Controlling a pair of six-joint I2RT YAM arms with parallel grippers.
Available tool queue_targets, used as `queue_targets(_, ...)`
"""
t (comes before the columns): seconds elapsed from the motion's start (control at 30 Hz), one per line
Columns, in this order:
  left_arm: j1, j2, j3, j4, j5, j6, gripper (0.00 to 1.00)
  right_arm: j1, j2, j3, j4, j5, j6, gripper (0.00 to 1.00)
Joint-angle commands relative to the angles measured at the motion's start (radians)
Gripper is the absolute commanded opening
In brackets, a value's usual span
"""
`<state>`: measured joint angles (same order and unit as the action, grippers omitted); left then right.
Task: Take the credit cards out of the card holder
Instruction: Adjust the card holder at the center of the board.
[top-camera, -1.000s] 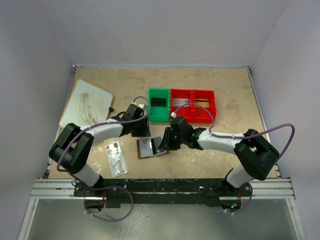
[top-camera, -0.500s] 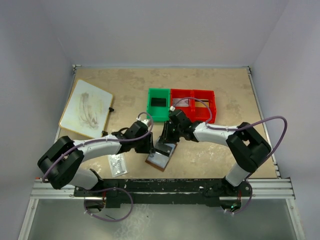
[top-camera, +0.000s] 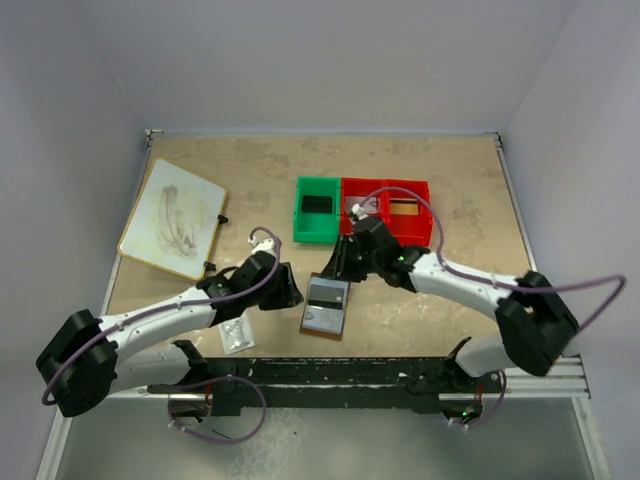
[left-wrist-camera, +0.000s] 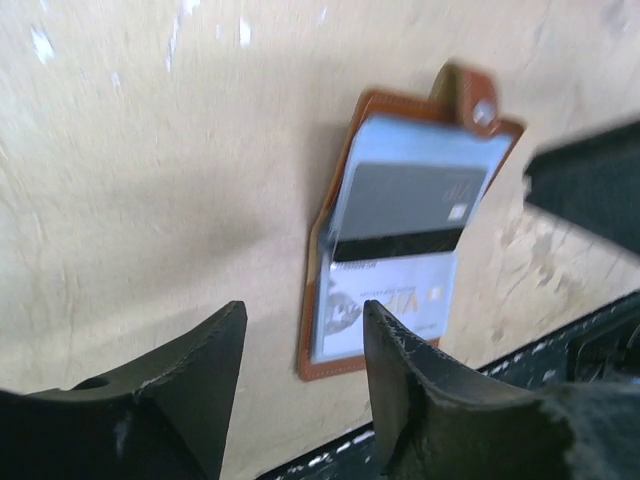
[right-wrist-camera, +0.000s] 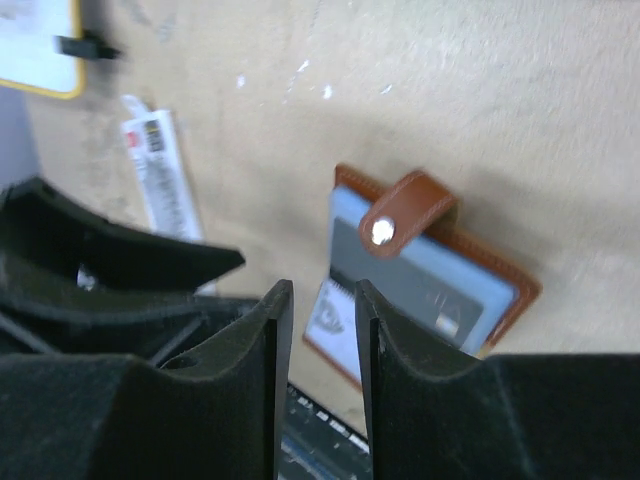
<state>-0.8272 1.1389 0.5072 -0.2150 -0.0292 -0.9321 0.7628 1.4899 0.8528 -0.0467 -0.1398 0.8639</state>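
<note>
Nearest the arm bases, a clear-white packet (top-camera: 235, 335) with a red mark lies flat on the tabletop (top-camera: 440, 180). Just to its right the card holder (top-camera: 326, 305) lies open and flat, inner pockets up, near the tabletop's front edge and about midway between the two arms. The left wrist view shows a grey card (left-wrist-camera: 405, 200) with a dark stripe seated in the upper bluish pocket. Below it sits a paler printed card (left-wrist-camera: 385, 300), too blurred to read. Both are inside the holder. The snap tab (right-wrist-camera: 405, 212) sticks out from the holder's far end.

The left pincer (left-wrist-camera: 305, 312) hovers just beside the holder's left edge, fingers spread with nothing between them. The right pincer (right-wrist-camera: 322, 290) hangs over the holder's far end near the tab. Its fingers are parted by a narrow slit and grip nothing.

Farther back, a green bin (top-camera: 317, 232) and a red bin (top-camera: 400, 185) stand side by side, touching. Well to the left, a yellow-edged white board (top-camera: 172, 215) lies flat.
</note>
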Motion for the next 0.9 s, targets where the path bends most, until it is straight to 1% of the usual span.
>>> queue_targets(0.0, 0.001, -0.011, 0.146, -0.039, -0.167, 0.06, 0.5, 0.0, -0.198, -0.176, 0.113, -0.024, 0.167, 0.36)
queue_targets(0.1, 0.012, 0.105, 0.265, -0.058, -0.171, 0.138, 0.51, 0.005, -0.285, -0.305, 0.214, -0.042, 0.27, 0.38)
queue_targets(0.2, 0.026, 0.228, 0.36, -0.052, -0.139, 0.206, 0.51, 0.009, -0.32, -0.383, 0.291, -0.062, 0.328, 0.38)
queue_targets(0.27, 0.032, 0.284, 0.407, -0.026, -0.092, 0.247, 0.51, 0.013, -0.315, -0.406, 0.329, -0.086, 0.34, 0.38)
queue_targets(0.43, 0.039, 0.409, 0.492, -0.05, -0.015, 0.36, 0.51, 0.034, -0.26, -0.425, 0.433, -0.144, 0.353, 0.37)
queue_targets(0.5, 0.039, 0.437, 0.513, -0.066, -0.005, 0.397, 0.51, 0.041, -0.229, -0.42, 0.449, -0.154, 0.349, 0.37)
queue_targets(0.63, 0.04, 0.464, 0.525, -0.066, 0.068, 0.451, 0.52, 0.049, -0.17, -0.403, 0.425, -0.149, 0.334, 0.36)
queue_targets(0.77, 0.04, 0.476, 0.534, -0.088, 0.122, 0.503, 0.53, 0.049, -0.18, -0.42, 0.41, -0.117, 0.332, 0.36)
queue_targets(0.87, 0.05, 0.512, 0.561, -0.141, 0.135, 0.559, 0.53, 0.049, -0.179, -0.43, 0.402, -0.14, 0.322, 0.37)
